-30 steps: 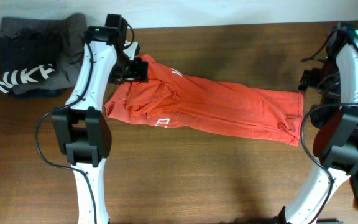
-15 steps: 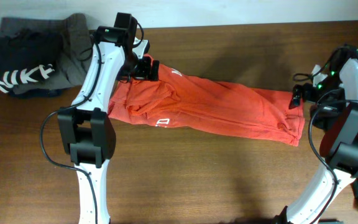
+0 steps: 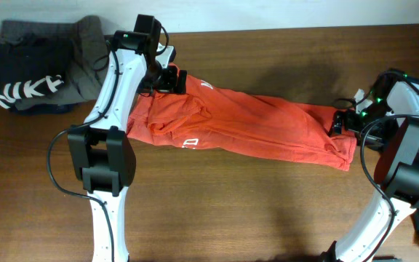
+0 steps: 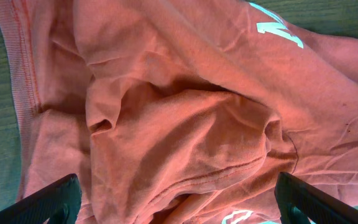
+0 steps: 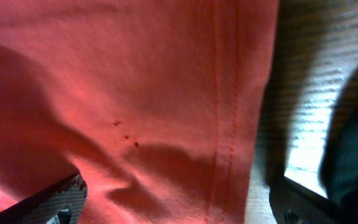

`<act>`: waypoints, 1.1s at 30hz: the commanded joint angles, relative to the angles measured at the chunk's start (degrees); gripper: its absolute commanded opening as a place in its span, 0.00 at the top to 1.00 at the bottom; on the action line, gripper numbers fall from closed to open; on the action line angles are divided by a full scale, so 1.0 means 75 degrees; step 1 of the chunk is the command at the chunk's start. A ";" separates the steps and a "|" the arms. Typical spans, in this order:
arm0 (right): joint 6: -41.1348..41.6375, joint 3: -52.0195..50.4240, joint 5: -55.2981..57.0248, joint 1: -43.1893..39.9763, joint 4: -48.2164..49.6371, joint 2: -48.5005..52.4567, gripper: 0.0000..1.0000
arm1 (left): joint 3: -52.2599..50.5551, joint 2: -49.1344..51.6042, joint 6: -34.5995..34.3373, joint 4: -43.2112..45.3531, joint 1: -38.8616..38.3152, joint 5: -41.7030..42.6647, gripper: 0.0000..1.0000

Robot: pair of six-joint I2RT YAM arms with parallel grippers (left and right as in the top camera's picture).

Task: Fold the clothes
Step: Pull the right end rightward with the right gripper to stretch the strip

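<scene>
**Mia:** What is the left gripper (image 3: pixel 172 78) doing?

**Ben:** Its two fingers are spread wide apart and nothing is in them. It hangs right over the bunched-up end of the red-orange shirt (image 3: pixel 253 127), close to the white letters (image 4: pixel 277 30).

**Mia:** And the right gripper (image 3: pixel 338 122)?

**Ben:** That one is spread wide too, and holds nothing. It sits low over the other end of the shirt, by the stitched edge (image 5: pixel 225 93). I cannot tell if it touches the cloth.

**Mia:** Where is the shirt?

**Ben:** It lies in a long strip across the brown table (image 3: pixel 268 211), from one arm to the other. It is lumpy on the left side. A pile of dark clothes (image 3: pixel 35 65) sits apart in the far left corner.

**Mia:** So what step is this?

**Ben:** I think both arms are getting ready to grab. No neat fold shows yet.

**Mia:** What comes next?

**Ben:** Each gripper should go down and pinch its own end. Then they can lift and bring the ends together.
</scene>
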 commanded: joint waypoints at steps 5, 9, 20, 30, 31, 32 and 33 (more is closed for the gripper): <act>-0.0090 -0.0213 -0.0918 -0.0006 0.0251 0.0175 0.01 | 0.0108 -0.0184 0.0119 0.0017 0.0020 0.0082 0.01; -0.0085 -0.0216 -0.1055 -0.0006 0.0216 0.0201 0.31 | 0.0108 -0.0184 0.0119 0.0017 0.0020 0.0082 0.01; 0.0256 -0.0207 -0.1571 -0.0009 0.0017 0.0201 0.96 | 0.0108 -0.0184 0.0119 0.0076 0.0020 0.0082 0.01; 0.1288 0.0708 0.0093 -0.0029 -0.0545 0.0073 0.97 | 0.0108 -0.0184 0.0117 0.0073 0.0020 0.0082 0.01; 0.1419 0.0868 0.0373 -0.0029 -0.0659 0.0052 0.96 | 0.0108 -0.0184 0.0117 0.0070 0.0020 0.0085 0.01; 0.1533 0.1008 0.0597 -0.0029 -0.0755 0.0032 0.96 | 0.0108 -0.0184 0.0117 0.0073 0.0020 0.0085 0.01; 0.1632 0.1137 0.0772 -0.0029 -0.0833 0.0015 0.96 | 0.0108 -0.0184 0.0117 0.0070 0.0020 0.0085 0.01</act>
